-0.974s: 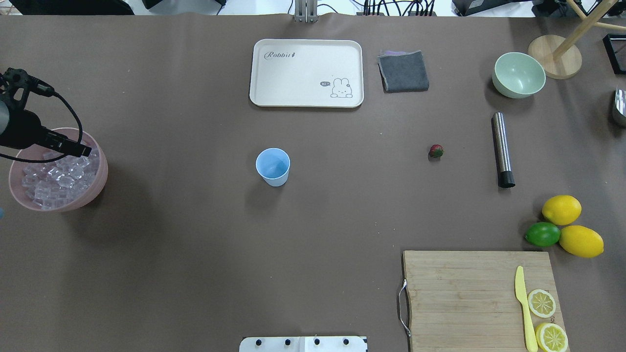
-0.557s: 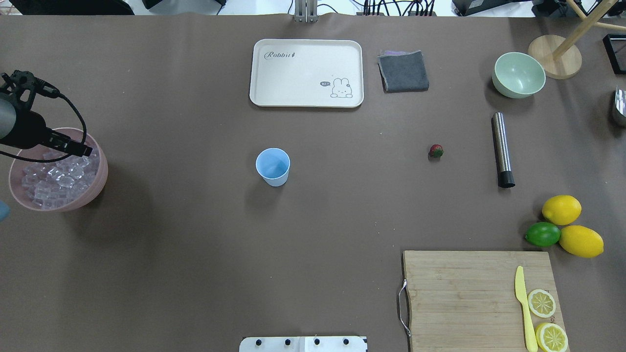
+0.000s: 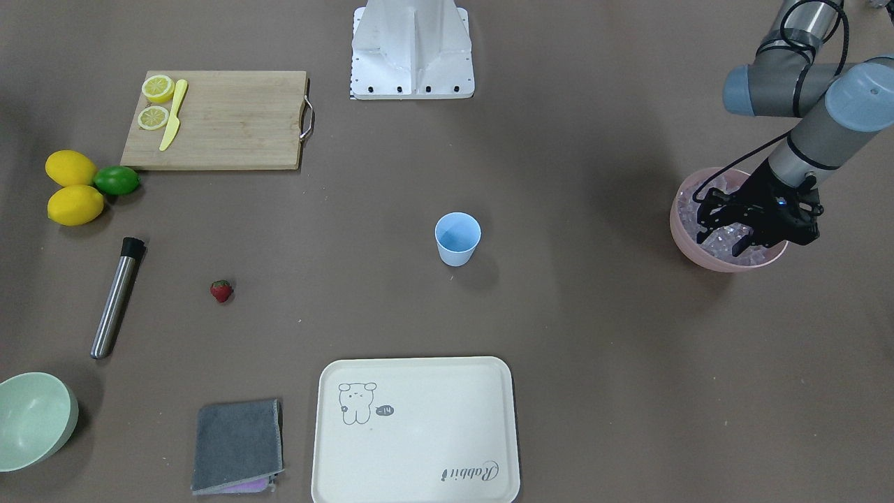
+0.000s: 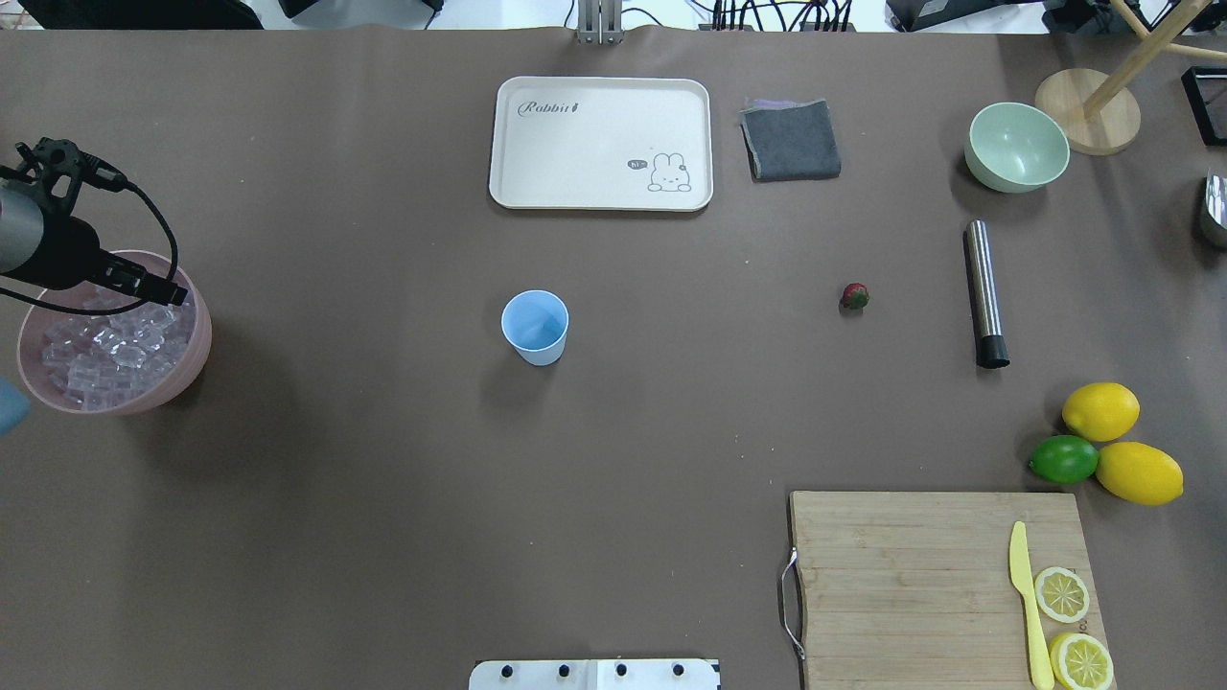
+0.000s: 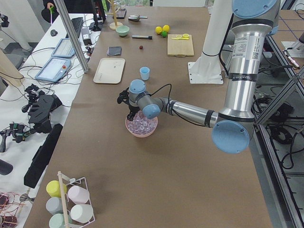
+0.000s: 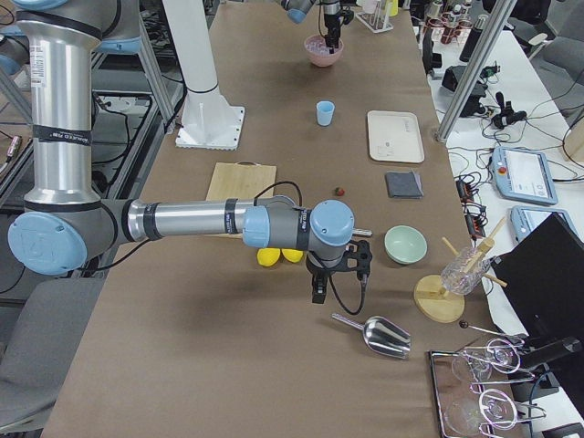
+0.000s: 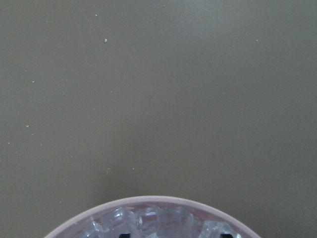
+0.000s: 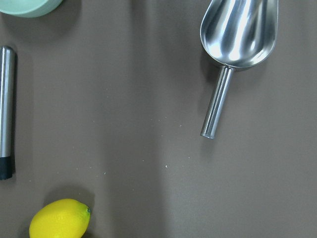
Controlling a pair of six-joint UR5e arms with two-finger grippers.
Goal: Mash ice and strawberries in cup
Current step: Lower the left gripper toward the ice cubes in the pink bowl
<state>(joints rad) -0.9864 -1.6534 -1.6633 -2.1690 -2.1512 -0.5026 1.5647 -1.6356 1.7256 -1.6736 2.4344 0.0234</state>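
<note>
The light blue cup (image 4: 535,326) stands upright mid-table, and nothing shows inside it. The ice (image 4: 105,350) fills a pink bowl (image 4: 196,355) at the table's left end. My left gripper (image 3: 730,227) hangs open just over the ice, fingers spread. In the left wrist view mostly bare table shows, with the bowl's rim and some ice (image 7: 148,223) at the bottom edge. One small red strawberry (image 4: 855,296) lies on the table right of the cup. My right gripper (image 6: 319,290) hovers above the table near the lemons; it is open.
A steel rod (image 4: 984,292) lies beside the strawberry, a pale green bowl (image 4: 1017,146) beyond it. A cream tray (image 4: 601,142) and grey cloth (image 4: 790,140) sit at the far side. Lemons, a lime (image 4: 1063,459), a cutting board (image 4: 911,575) and a steel scoop (image 8: 237,34) occupy the right.
My left gripper has sunk slightly toward the ice, its fingers partly closing. Nothing else has moved.
</note>
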